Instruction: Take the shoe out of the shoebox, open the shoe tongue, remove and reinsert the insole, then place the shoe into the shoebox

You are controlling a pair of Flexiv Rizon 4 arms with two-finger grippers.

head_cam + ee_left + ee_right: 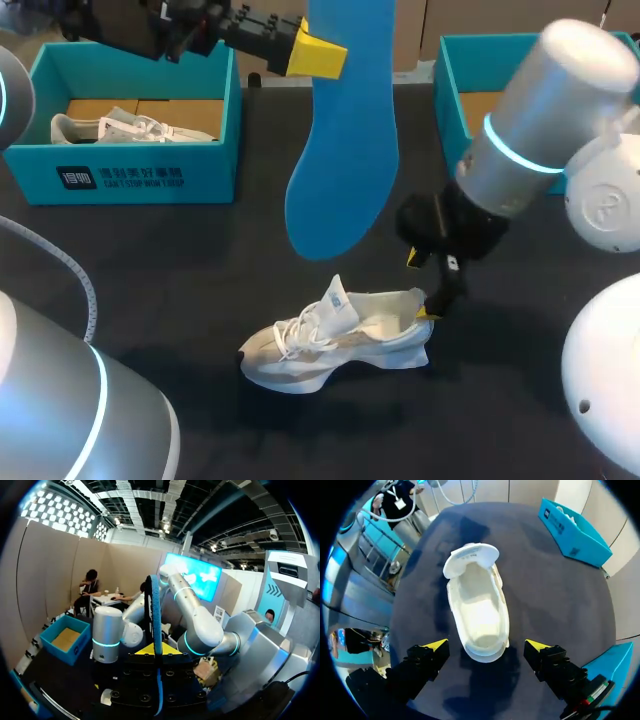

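- Aloft: left gripper (pixel 318 55) clamps blue insole (pixel 345 150) over the table's (pixel 180 270) far edge.
- Below, right gripper (pixel 486 646), fingers apart, straddles the shoe's (pixel 330 350) heel, seemingly clear.
- Next: reinsertion, toe first.

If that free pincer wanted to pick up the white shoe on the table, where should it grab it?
Probably the heel, from straight above. The shoe stands upright on its sole with its mouth open upward and the tongue pulled forward, so the heel's two sides are bare. The right pincer hangs open there, one finger on each side.
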